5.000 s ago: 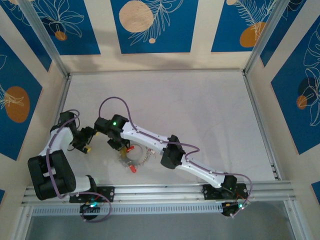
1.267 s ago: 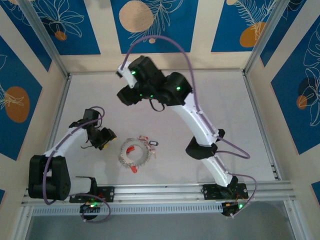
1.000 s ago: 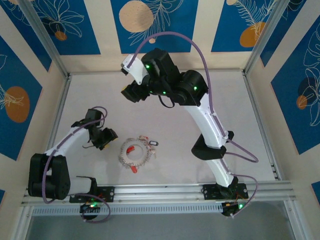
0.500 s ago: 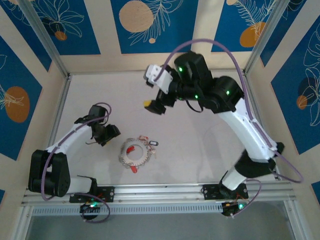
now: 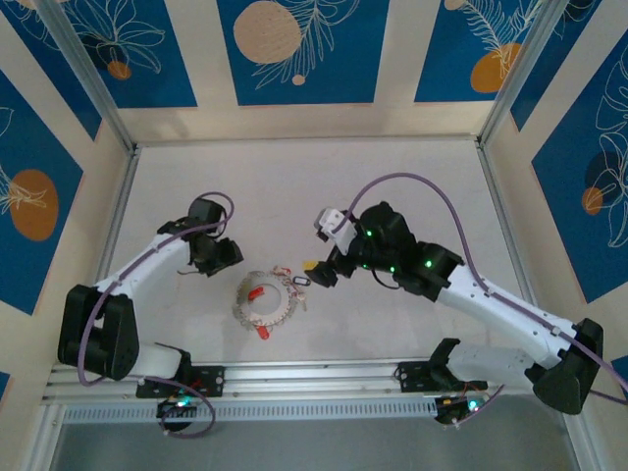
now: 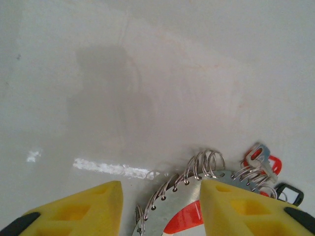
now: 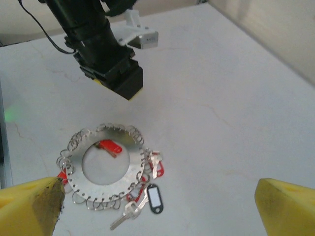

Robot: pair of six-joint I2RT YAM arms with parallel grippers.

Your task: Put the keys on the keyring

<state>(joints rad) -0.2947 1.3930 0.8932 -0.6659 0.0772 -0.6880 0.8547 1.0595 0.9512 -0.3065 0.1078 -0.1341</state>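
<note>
The keyring (image 5: 280, 307) is a flat grey metal disc with a wide hole and wire loops round its rim, lying on the table. One red-headed key (image 5: 257, 292) lies in the hole and another (image 5: 262, 333) at the near rim. More keys (image 7: 157, 167), a silver key (image 7: 127, 215) and a black tag (image 7: 155, 197) bunch at the keyring's (image 7: 136, 165) right side. My left gripper (image 5: 218, 253) hovers open just left of and behind the ring, with the ring's rim (image 6: 179, 209) showing below between its yellow fingers (image 6: 74, 211). My right gripper (image 5: 319, 273) stands wide open to the right of the ring, above the key bunch.
The white table (image 5: 392, 186) is walled by blue and cream panels, with metal rails along the sides and the near edge. The left arm's black wrist (image 7: 106, 54) hangs over the far side of the ring in the right wrist view.
The right arm has swung down from high at the back of the table to just right of the keyring. The left gripper has drifted slightly back and right.
</note>
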